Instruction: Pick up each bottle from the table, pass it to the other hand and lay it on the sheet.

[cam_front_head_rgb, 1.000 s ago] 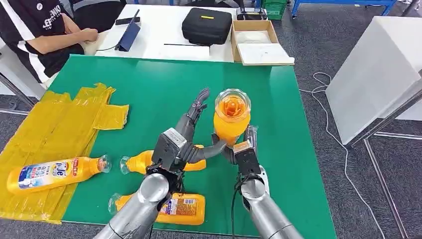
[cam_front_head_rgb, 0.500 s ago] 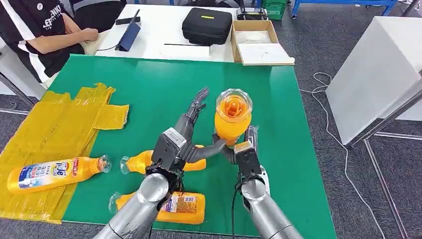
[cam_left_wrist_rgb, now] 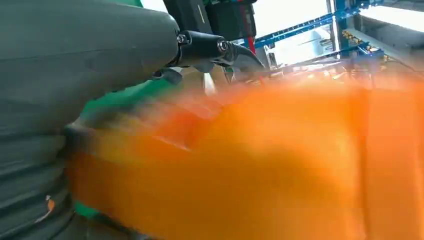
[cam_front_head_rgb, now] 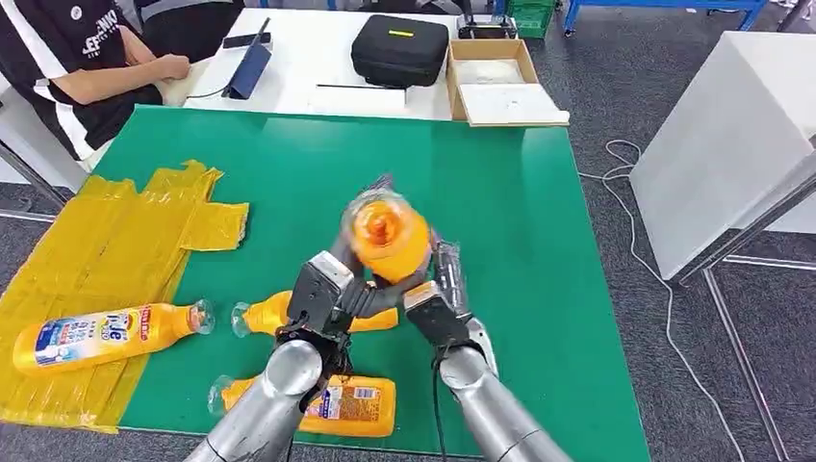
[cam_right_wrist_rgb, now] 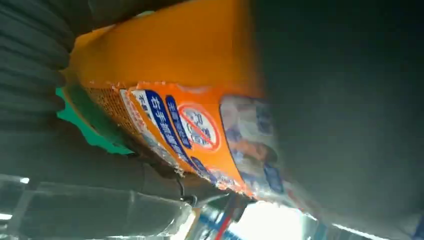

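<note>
- The right hand (cam_front_head_rgb: 438, 306) holds the orange bottle (cam_front_head_rgb: 388, 236) from the right, fingers wrapped around its body, the clear cap end tipped up toward the camera; in the right wrist view the labelled bottle side (cam_right_wrist_rgb: 200, 120) sits tight against the hand.
- The left hand (cam_front_head_rgb: 337, 289) meets the same bottle from the left, thumb under it and fingers up along its far side; whether it has closed on the bottle I cannot tell. In the left wrist view the bottle is an orange blur (cam_left_wrist_rgb: 260, 165) right against the hand.
- The held bottle is in the air above the middle of the green surface (cam_front_head_rgb: 289, 164).
- Two more orange bottles lie on the surface near the robot: one (cam_front_head_rgb: 265, 313) just left of the left hand, another (cam_front_head_rgb: 351, 404) nearer, under the left arm.
- A fourth bottle (cam_front_head_rgb: 106, 335) lies on the yellow sheet (cam_front_head_rgb: 106, 241) at the left.
- A person (cam_front_head_rgb: 67, 48) sits at the far left.
</note>
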`<state>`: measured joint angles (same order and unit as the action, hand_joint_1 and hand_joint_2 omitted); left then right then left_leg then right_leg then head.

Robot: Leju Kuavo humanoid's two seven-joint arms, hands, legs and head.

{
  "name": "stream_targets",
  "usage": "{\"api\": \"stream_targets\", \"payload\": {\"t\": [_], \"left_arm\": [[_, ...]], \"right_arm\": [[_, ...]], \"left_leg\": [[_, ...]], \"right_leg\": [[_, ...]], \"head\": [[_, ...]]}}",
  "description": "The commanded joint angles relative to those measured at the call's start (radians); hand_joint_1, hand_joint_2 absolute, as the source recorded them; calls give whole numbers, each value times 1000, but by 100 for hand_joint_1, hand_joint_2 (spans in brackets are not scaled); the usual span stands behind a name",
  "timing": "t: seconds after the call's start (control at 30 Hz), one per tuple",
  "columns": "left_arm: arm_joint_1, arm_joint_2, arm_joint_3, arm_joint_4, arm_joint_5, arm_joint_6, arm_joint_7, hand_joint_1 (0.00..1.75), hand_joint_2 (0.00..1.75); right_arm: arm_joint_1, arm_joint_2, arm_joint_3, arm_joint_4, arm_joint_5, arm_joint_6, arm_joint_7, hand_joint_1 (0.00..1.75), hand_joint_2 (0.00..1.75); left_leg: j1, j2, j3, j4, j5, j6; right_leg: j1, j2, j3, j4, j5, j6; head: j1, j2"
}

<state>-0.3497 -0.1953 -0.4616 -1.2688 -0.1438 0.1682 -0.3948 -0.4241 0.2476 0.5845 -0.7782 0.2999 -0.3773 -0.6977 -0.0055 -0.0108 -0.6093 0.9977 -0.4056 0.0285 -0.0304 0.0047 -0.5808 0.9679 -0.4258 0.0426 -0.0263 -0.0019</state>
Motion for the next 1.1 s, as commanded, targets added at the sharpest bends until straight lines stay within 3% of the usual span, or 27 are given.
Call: {"api": "stream_targets", "payload": {"t": [0.03, 1.1], "left_arm": [[-34, -1, 20, 43, 10, -23, 6, 0, 175], [-46, -14, 19, 58, 16, -37, 7, 0, 175]], "right_arm": [[-83, 48, 97, 199, 56, -15, 0, 175, 175], [-80, 63, 134, 228, 102, -16, 19, 175, 175]], "left_leg": [[1, 0, 2, 1, -1, -2], [1, -1, 2, 1, -1, -3]], "right_leg": [[1, -1, 2, 0, 0, -3], [1, -3, 3, 0, -1, -4]], "head": [[0, 0], [0, 0]]}}
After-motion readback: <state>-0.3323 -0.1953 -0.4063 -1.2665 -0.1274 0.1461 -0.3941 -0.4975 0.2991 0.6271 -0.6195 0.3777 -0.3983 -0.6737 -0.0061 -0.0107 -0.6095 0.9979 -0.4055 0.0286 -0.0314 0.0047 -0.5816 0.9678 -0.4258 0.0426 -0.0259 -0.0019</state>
